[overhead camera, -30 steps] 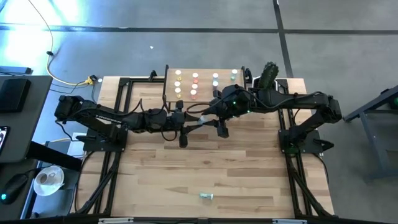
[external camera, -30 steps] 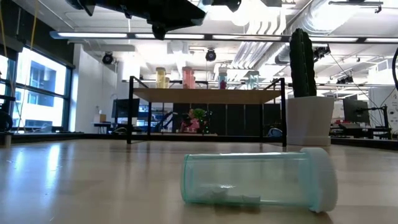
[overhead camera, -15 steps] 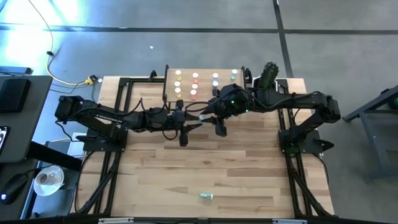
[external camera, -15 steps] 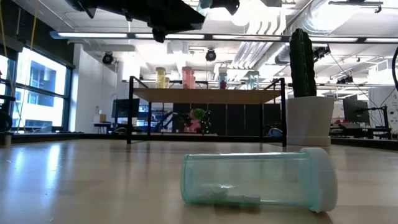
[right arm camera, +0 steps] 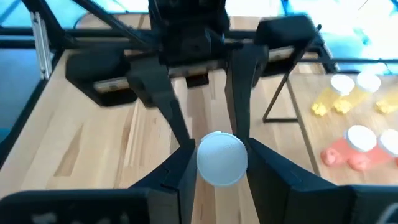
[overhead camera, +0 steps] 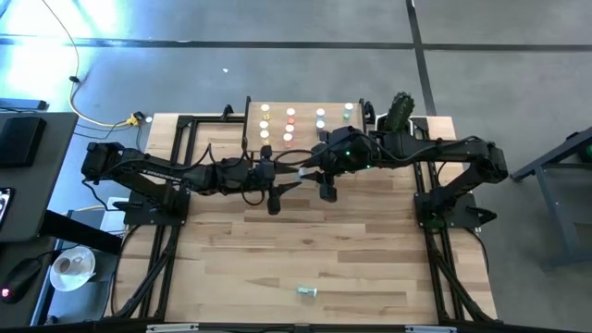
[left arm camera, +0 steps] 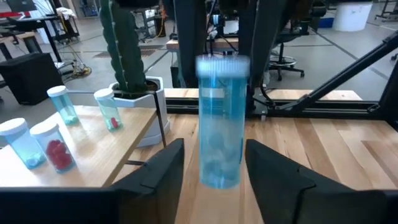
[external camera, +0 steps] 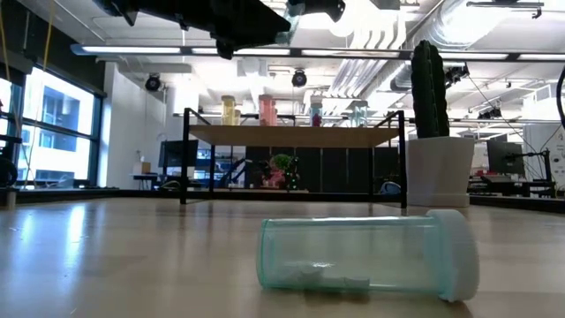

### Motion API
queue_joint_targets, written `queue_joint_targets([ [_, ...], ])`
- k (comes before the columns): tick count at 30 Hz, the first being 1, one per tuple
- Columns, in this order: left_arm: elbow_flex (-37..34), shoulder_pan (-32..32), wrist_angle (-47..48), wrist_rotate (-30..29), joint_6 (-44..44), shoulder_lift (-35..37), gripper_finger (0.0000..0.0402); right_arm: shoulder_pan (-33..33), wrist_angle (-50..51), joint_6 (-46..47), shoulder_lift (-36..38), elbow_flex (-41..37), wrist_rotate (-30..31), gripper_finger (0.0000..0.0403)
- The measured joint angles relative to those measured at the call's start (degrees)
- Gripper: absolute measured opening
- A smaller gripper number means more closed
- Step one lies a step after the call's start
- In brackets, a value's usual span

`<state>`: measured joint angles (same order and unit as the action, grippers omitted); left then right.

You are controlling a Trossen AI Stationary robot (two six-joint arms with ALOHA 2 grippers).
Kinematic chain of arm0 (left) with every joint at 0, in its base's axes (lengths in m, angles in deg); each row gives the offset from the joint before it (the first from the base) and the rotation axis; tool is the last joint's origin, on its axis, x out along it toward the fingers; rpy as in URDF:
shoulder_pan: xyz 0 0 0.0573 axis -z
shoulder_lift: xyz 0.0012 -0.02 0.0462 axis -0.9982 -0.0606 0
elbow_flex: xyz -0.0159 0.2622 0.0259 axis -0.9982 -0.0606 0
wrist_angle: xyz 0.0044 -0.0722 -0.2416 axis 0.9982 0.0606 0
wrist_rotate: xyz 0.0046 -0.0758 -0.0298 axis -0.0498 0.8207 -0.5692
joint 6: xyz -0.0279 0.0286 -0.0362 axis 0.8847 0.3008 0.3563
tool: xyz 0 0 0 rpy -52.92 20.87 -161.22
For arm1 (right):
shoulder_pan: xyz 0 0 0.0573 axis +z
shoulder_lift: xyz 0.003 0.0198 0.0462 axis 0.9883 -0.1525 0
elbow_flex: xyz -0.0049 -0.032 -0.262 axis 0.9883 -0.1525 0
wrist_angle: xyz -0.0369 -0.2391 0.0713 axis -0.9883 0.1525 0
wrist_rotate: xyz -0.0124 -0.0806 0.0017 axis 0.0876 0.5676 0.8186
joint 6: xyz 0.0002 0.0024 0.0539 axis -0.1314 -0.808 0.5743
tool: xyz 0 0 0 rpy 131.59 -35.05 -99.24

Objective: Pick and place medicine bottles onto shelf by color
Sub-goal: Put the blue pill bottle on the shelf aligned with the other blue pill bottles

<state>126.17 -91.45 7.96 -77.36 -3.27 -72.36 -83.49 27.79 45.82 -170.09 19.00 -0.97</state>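
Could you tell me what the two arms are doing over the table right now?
They are mid-handover above the table, in front of the shelf. The right gripper is shut on a blue bottle just below its white cap, while the left gripper is open, its fingers apart from the bottle's sides. Other bottles stand on the shelf, and a green bottle lies on the table's near side.

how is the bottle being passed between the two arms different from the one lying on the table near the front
The handed-over blue bottle is upright in the air, gripped at its white cap by the right pincer, with the left pincer open around its body. The green bottle lies on its side on the table, away from both pincers. Both are clear tinted cylinders with white caps.
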Motion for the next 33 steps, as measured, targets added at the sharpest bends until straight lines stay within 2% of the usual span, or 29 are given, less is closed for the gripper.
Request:
queue_joint_targets([
  [5,0.0,0.0,0.1,-0.5,0.0,0.0,0.0194,-0.8,0.0,0.0,1.9,0.0,0.5,0.0108],
  [9,0.0,0.0,0.3,-1.3,-0.5,0.3,0.0204,-2.1,0.2,0.0,4.3,0.0,1.0,0.0108],
  [16,0.0,0.0,2.5,-1.3,-3.8,2.8,0.0203,-5.4,2.1,-1.1,10.5,0.0,10.7,0.0108],
  [20,0.0,0.1,5.0,-1.3,-3.4,5.1,0.0204,-8.5,2.4,-1.1,12.7,0.0,12.5,0.0108],
  [25,0.0,0.1,7.8,-1.3,-3.2,6.8,0.0203,-12.9,3.9,2.7,11.9,-0.3,12.6,0.0108],
  [28,0.0,0.1,8.5,-1.3,-3.3,7.4,0.0204,-15.0,8.1,5.6,9.6,-0.5,12.7,0.0108],
  [33,0.0,0.1,8.9,-1.3,-3.3,7.4,0.0203,-16.4,9.3,8.0,4.8,-0.5,11.3,0.0108],
])
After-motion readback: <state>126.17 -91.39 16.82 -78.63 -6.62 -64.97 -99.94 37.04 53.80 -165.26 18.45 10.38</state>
